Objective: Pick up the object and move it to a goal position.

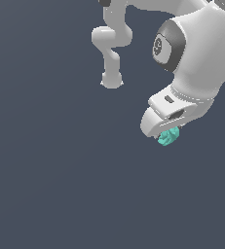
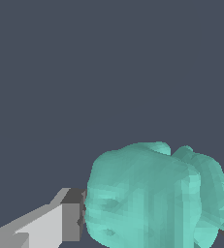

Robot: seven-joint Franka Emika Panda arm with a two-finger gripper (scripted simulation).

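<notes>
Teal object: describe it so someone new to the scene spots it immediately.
In the exterior view, find the big white arm at the upper right and follow it down to the gripper. The object pokes out just beneath it, with a grey finger beside it in the wrist view. It is a small lumpy teal blob, the only coloured thing against white robot and dark grey ground.

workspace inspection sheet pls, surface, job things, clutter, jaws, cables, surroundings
surface: plain dark blue-grey floor, no marks seen
job's things: teal lumpy object sits at the tip of the gripper; in the wrist view it fills the space between the grey fingers
clutter: nothing seen
grippers: white, jaws closed against the object on both sides
cables: nothing seen
surroundings: only the white arm; no goal marker seen
</notes>
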